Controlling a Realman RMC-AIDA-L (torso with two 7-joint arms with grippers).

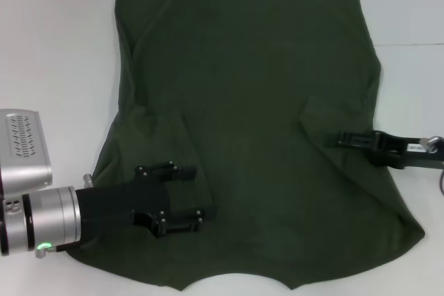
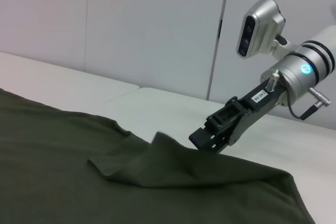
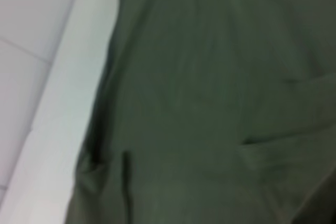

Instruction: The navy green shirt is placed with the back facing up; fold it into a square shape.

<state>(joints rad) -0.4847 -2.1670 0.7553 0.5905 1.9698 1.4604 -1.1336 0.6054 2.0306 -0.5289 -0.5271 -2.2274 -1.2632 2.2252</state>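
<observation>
Two sleeves of the green shirt [image 1: 243, 109], spread back-up on the white desk [image 1: 55, 46], are seen folded inward. The left claw [image 1: 189, 197] is held released; the right claw is open too. Body folds remain.

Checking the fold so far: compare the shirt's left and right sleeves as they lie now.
On the navy green shirt, the right sleeve is folded inward onto the body, with the right gripper at it. The left sleeve lies folded inward too, under the open left gripper. Both are plain olive.

1 navy green shirt [image 1: 250, 102], 2 claws: left claw [image 1: 186, 195], right claw [image 1: 331, 138]
</observation>
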